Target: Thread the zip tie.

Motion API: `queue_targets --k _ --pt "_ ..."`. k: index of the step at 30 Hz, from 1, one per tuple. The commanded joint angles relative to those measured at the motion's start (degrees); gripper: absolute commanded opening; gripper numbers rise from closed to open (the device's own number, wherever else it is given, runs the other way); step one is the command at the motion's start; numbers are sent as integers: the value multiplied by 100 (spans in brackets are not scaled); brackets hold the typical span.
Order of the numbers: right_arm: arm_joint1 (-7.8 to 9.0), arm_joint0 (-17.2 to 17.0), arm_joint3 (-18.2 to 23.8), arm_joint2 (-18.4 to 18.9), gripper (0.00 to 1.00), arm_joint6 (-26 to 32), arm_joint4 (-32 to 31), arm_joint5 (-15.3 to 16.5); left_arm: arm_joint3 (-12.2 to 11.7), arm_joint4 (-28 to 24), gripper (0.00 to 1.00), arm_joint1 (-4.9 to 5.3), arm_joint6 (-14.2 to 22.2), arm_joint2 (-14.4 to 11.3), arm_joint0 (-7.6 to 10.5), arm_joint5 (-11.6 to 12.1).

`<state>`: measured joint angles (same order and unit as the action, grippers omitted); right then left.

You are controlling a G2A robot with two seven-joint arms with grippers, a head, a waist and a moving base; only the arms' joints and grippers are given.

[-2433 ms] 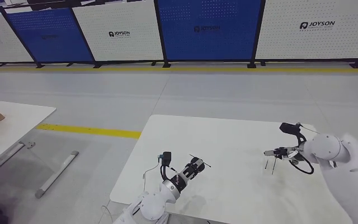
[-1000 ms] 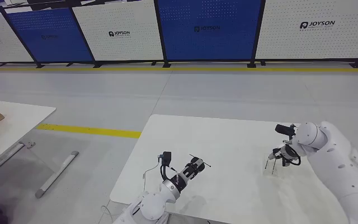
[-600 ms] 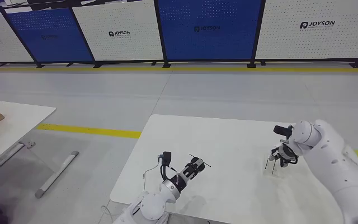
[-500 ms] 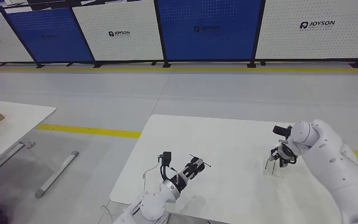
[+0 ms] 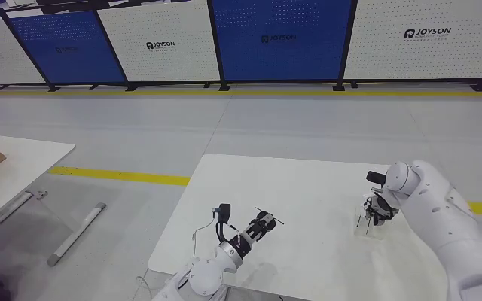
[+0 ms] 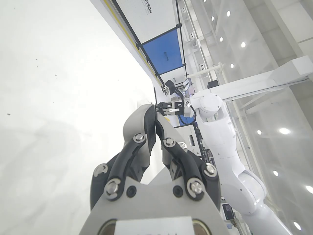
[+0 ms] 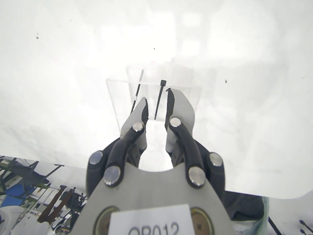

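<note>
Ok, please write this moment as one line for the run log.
left gripper: shut on zip tie | right gripper: closing, above clear box with two more ties | threading: not yet done

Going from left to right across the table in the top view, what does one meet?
left gripper, shut on a black zip tie → upright zip tie → right gripper, closing above the clear box
</note>
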<state>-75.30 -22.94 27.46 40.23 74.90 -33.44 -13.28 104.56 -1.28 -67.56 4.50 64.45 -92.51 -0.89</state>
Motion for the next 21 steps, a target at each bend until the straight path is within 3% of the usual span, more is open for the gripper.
queue_targets --k 1,13,17,19,21 --pt "-44 37 -117 -23 12 -14 4 14 0 0 0 0 0 0 0 0" --pt "-311 241 -736 -155 17 -31 -30 127 0 0 0 0 0 0 0 0" --pt "-380 304 -901 -174 12 -47 -42 151 0 0 0 0 0 0 0 0" --pt "-409 329 -971 -181 0 -61 -51 136 0 0 0 0 0 0 0 0" --pt "-441 350 -1034 -185 0 -82 -56 131 0 0 0 0 0 0 0 0"
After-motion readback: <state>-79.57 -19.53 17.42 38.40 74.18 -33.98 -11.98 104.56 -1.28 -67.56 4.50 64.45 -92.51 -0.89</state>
